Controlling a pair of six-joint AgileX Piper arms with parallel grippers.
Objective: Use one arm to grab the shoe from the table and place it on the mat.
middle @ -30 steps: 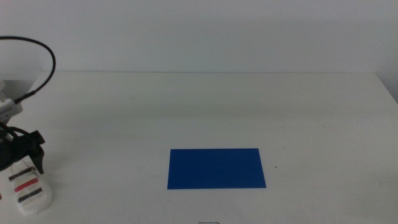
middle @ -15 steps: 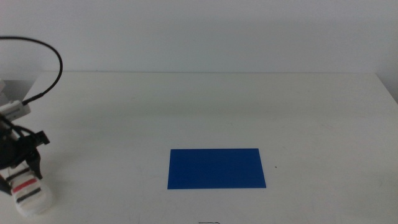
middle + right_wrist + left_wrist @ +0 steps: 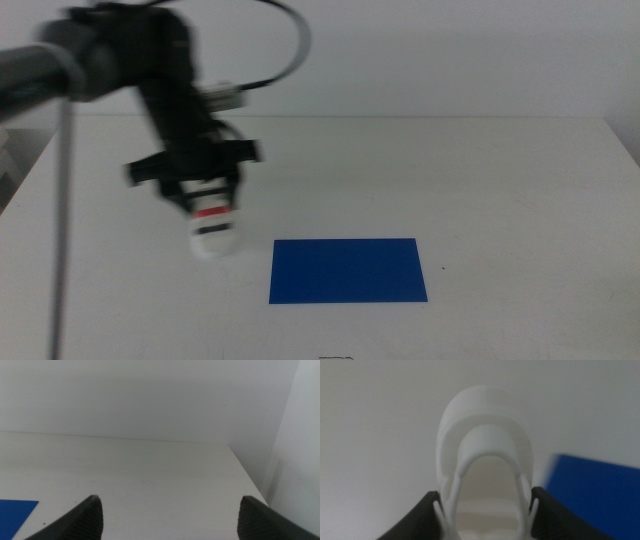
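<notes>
Beside the mat (image 3: 348,270), the left gripper (image 3: 205,190) (blurred) apparently pinches the shoe (image 3: 211,226) between its jaws.

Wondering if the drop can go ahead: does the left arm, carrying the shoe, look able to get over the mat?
Probably yes. The left pincer holds the shoe just beside the mat, whose blue surface is bare; the right pincer waits apart.

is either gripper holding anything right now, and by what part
The left gripper holds the shoe by the sides of its heel end, toe hanging beside the mat. The right gripper is open and holds nothing.
</notes>
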